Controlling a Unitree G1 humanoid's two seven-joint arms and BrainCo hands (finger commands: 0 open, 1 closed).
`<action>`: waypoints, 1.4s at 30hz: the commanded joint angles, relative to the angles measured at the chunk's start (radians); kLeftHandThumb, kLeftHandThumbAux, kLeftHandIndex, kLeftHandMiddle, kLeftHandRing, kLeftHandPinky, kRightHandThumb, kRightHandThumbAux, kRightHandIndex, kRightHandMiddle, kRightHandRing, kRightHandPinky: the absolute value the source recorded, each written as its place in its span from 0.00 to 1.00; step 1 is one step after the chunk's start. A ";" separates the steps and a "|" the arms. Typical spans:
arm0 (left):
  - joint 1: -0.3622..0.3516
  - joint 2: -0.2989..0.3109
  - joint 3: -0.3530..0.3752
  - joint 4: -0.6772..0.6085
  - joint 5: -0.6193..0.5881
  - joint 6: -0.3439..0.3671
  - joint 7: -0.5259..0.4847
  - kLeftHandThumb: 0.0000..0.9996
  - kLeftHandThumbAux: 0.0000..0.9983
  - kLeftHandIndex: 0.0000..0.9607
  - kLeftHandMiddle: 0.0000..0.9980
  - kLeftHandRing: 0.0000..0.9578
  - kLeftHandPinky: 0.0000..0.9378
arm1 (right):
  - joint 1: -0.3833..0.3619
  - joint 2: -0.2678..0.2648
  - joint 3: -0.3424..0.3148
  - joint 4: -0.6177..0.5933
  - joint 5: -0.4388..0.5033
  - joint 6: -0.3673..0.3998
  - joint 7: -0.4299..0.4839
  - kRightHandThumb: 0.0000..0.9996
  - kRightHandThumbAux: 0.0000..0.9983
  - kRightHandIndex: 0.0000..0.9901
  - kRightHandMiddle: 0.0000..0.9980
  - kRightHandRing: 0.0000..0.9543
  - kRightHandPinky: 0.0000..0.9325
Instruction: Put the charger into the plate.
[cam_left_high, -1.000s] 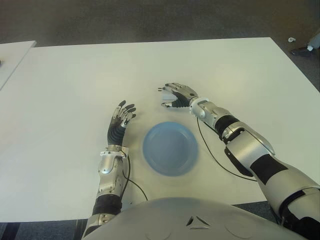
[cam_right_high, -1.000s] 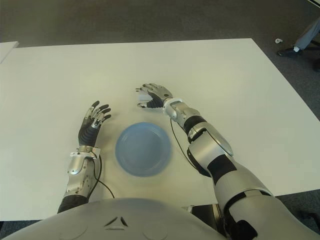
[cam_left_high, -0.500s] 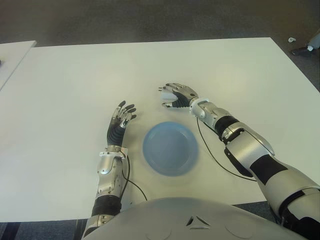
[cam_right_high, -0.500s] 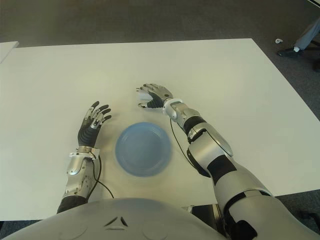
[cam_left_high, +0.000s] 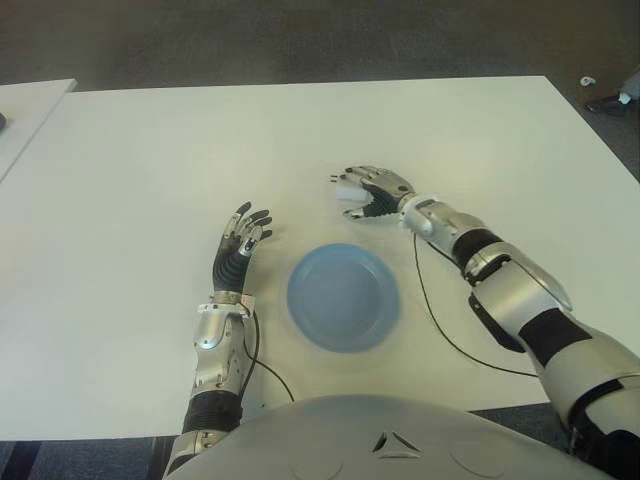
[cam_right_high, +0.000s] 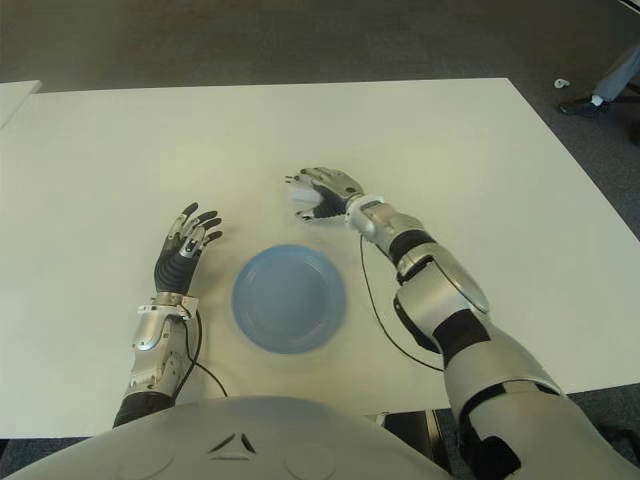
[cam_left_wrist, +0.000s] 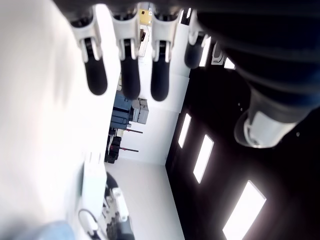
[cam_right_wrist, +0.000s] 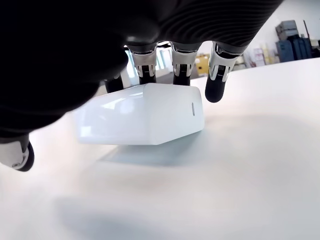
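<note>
Beyond the blue plate, the right hand is open around the white charger; left hand lies open alongside.

From above, my right hand covers part of the charger, leaving much of its white body visible. In my right wrist view my palm blocks the charger's top, so contact there cannot be confirmed. The far room is blurred.
</note>
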 joint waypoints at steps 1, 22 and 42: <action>0.027 -0.003 0.005 0.045 -0.011 0.040 -0.007 0.00 0.52 0.15 0.27 0.27 0.29 | 0.033 -0.071 0.034 -0.015 -0.042 -0.057 0.015 0.04 0.41 0.00 0.00 0.00 0.00; 0.003 -0.011 0.008 0.072 -0.033 0.035 -0.015 0.00 0.50 0.16 0.27 0.27 0.27 | 0.129 -0.398 0.055 -0.396 -0.131 -0.245 -0.004 0.00 0.45 0.00 0.00 0.00 0.00; -0.011 -0.016 0.013 0.090 -0.039 0.032 -0.025 0.00 0.50 0.16 0.25 0.24 0.25 | 0.340 -0.595 -0.136 -0.756 -0.019 -0.287 0.214 0.00 0.42 0.00 0.00 0.00 0.00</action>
